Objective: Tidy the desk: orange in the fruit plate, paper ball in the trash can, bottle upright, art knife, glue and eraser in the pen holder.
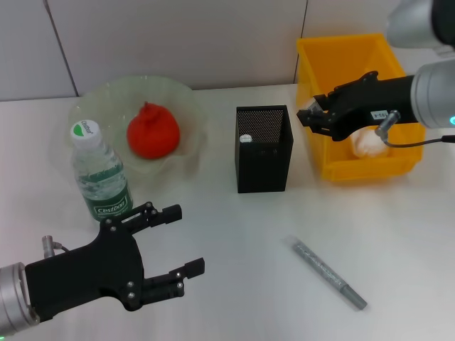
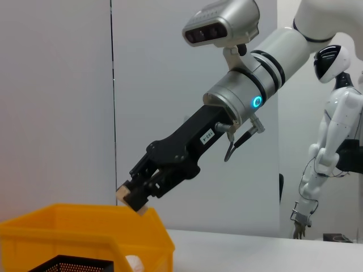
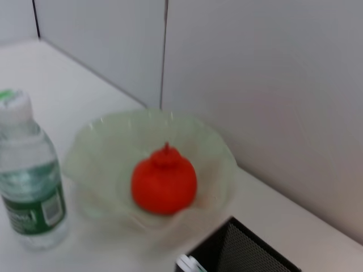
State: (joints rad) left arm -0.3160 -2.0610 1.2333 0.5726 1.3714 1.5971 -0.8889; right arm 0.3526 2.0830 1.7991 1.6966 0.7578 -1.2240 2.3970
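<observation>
My right gripper (image 1: 311, 119) hovers between the black mesh pen holder (image 1: 263, 149) and the yellow trash can (image 1: 340, 45), shut on a small beige block, the eraser (image 2: 127, 194). The paper ball (image 1: 369, 144) lies inside the trash can. The orange (image 1: 152, 133) rests in the pale-green fruit plate (image 1: 99, 99). In front of the plate the bottle (image 1: 99, 172) stands upright. A slim grey stick, probably the art knife (image 1: 328, 273), lies on the table at the front right. Something white-topped (image 1: 245, 138) pokes up inside the pen holder. My left gripper (image 1: 186, 239) is open, low at the front left.
The white table ends at a grey panelled wall behind the plate and the bin. The right wrist view shows the orange (image 3: 164, 180), the plate (image 3: 102, 136), the bottle (image 3: 28, 181) and a corner of the pen holder (image 3: 249, 255).
</observation>
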